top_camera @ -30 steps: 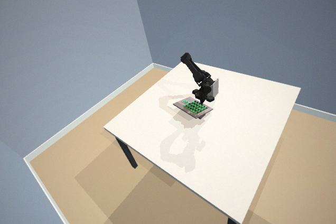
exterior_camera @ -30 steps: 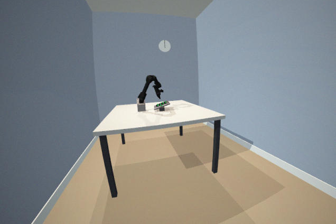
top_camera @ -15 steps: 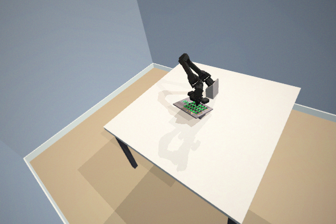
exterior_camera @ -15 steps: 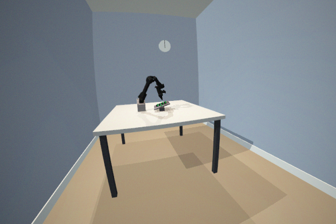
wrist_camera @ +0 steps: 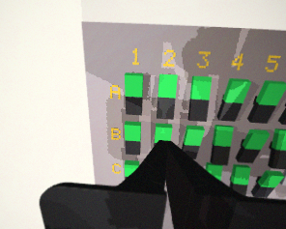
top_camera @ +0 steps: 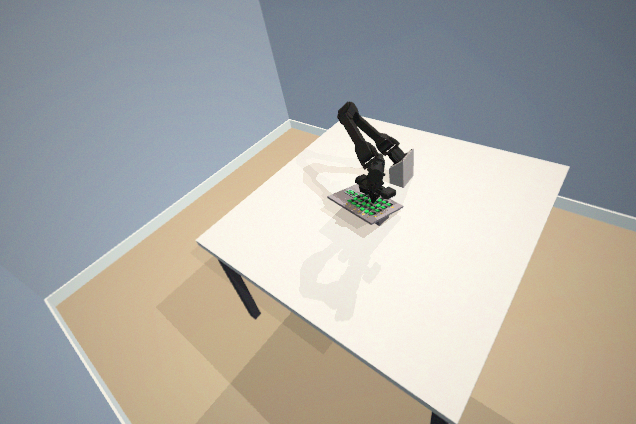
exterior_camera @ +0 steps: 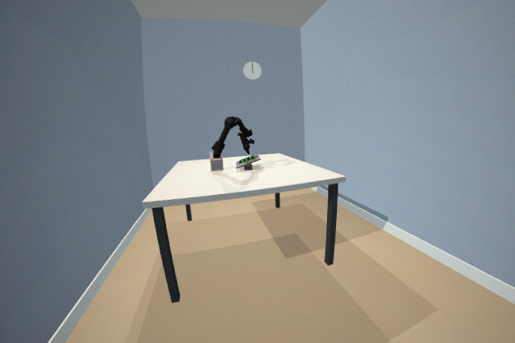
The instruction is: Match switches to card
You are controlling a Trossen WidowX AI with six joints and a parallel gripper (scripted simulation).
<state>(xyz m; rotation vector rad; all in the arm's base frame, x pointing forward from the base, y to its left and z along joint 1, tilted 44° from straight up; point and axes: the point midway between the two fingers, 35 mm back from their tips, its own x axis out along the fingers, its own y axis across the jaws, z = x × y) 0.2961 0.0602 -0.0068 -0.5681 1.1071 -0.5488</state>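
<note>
The tilted switch panel [top_camera: 336, 197] [exterior_camera: 238, 166] [wrist_camera: 100, 47] carries rows of green and dark grey rocker switches. The wrist view shows rows A, B and part of C, with switch A1 [wrist_camera: 133, 87], switch A2 [wrist_camera: 167, 87] and switch A3 [wrist_camera: 201, 89] in plain sight. My gripper [top_camera: 372, 200] [exterior_camera: 248, 153] [wrist_camera: 163, 146] is shut and empty. In the wrist view its tips overlap the near part of switch B2 [wrist_camera: 163, 130]; contact cannot be told. The fingers hide much of row C and the rows nearer the arm. The small card [top_camera: 351, 192] is too small to read.
The panel sits on a dark support on the white table [top_camera: 411, 280] [exterior_camera: 291, 176]. The arm's grey base [top_camera: 401, 172] [exterior_camera: 216, 163] stands near the panel's near side. A pale-edged corner shows at the wrist view's right edge.
</note>
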